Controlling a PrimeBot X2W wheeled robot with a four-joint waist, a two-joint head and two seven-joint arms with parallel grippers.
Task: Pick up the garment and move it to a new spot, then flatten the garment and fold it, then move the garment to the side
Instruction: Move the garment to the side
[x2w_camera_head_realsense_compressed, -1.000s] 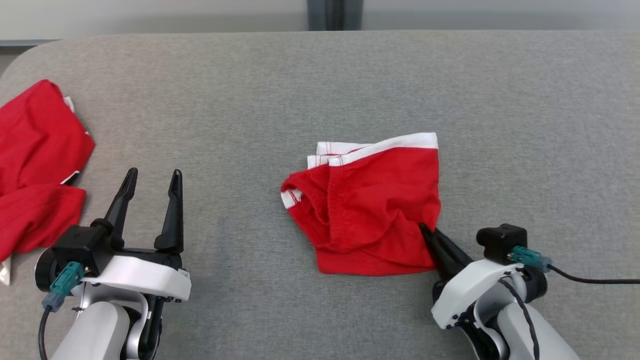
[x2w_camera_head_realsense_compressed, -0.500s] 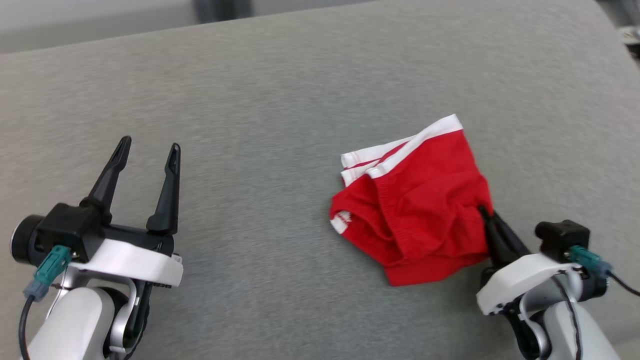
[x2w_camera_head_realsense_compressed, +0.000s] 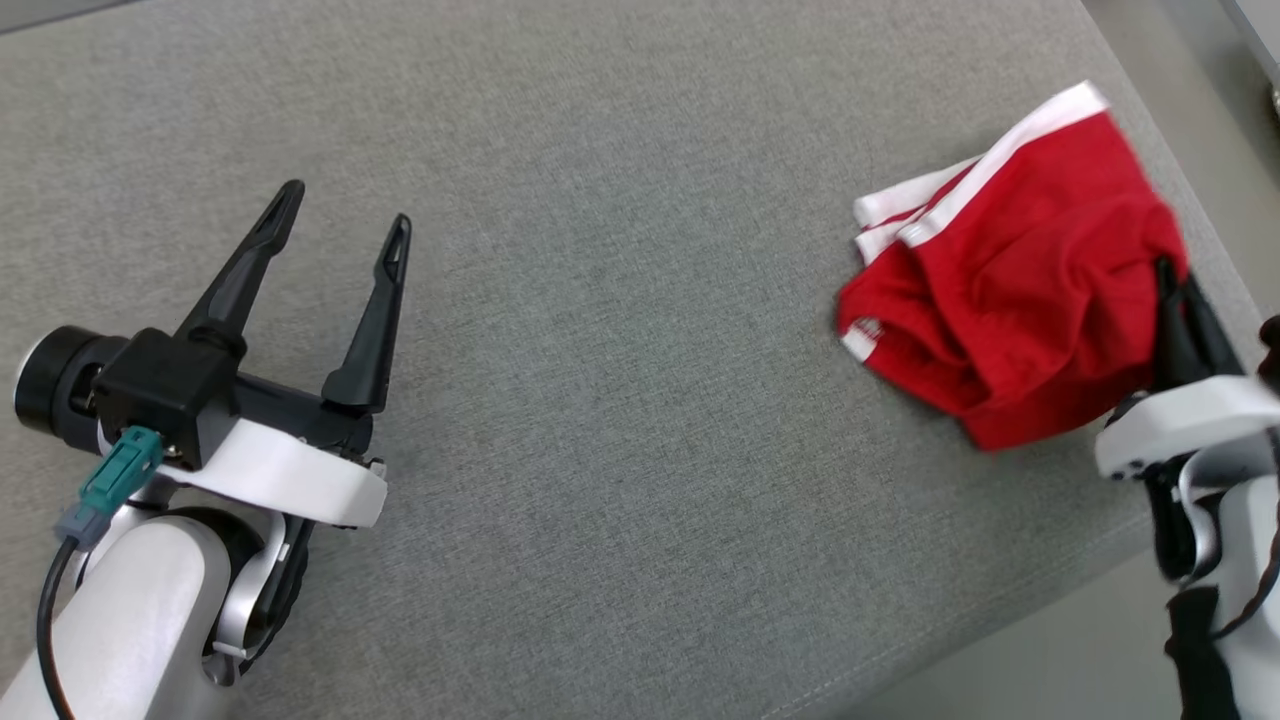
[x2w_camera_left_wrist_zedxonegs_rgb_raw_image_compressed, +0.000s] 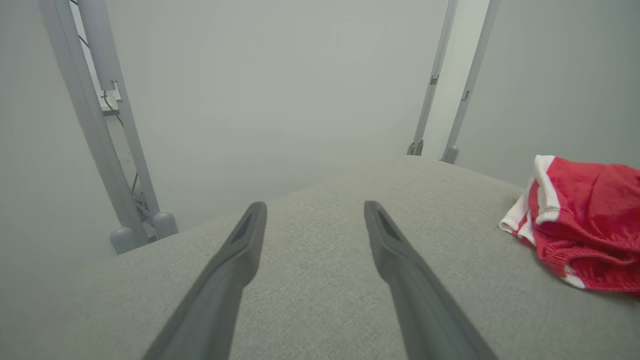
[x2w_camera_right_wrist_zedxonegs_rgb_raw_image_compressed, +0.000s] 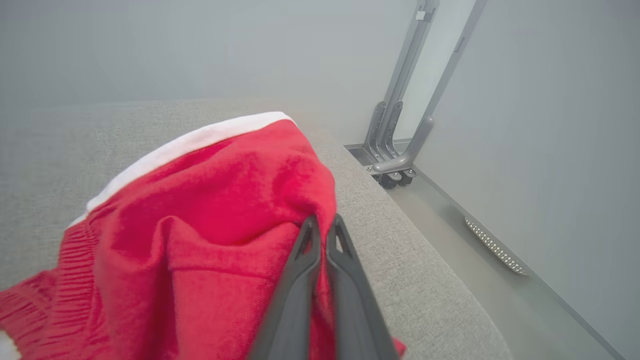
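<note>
Two tools stand over a grey cloth-covered worktop (x2w_camera_head_realsense_compressed: 640, 350). In the head view the left tool (x2w_camera_head_realsense_compressed: 345, 203) sits at the lower left, its two dark fingers spread wide with nothing between them. It is well apart from the red garment (x2w_camera_head_realsense_compressed: 1010, 300), which lies bunched near the worktop's right edge. The right tool (x2w_camera_head_realsense_compressed: 1162, 268) meets the garment's right side with its fingers drawn together into the cloth; how tightly is hard to judge from this angle.

The right wrist view settles it: the right tool (x2w_camera_right_wrist_zedxonegs_rgb_raw_image_compressed: 324, 220) is pinched close on a fold of the garment (x2w_camera_right_wrist_zedxonegs_rgb_raw_image_compressed: 200, 215), with red cloth to the left of the tips and between them. That view also takes in the white band (x2w_camera_right_wrist_zedxonegs_rgb_raw_image_compressed: 200, 137) along the garment's far edge, the bare floor (x2w_camera_right_wrist_zedxonegs_rgb_raw_image_compressed: 450, 240) past the worktop's rim, and grey frame legs (x2w_camera_right_wrist_zedxonegs_rgb_raw_image_compressed: 400, 162) on small wheels.

The left wrist view looks along the released left tool (x2w_camera_left_wrist_zedxonegs_rgb_raw_image_compressed: 315, 205) above bare worktop (x2w_camera_left_wrist_zedxonegs_rgb_raw_image_compressed: 450, 200). The garment (x2w_camera_left_wrist_zedxonegs_rgb_raw_image_compressed: 590, 220) lies off to the right with its white band (x2w_camera_left_wrist_zedxonegs_rgb_raw_image_compressed: 545, 190) facing the camera, and grey posts (x2w_camera_left_wrist_zedxonegs_rgb_raw_image_compressed: 166, 224) rise beyond the worktop.
</note>
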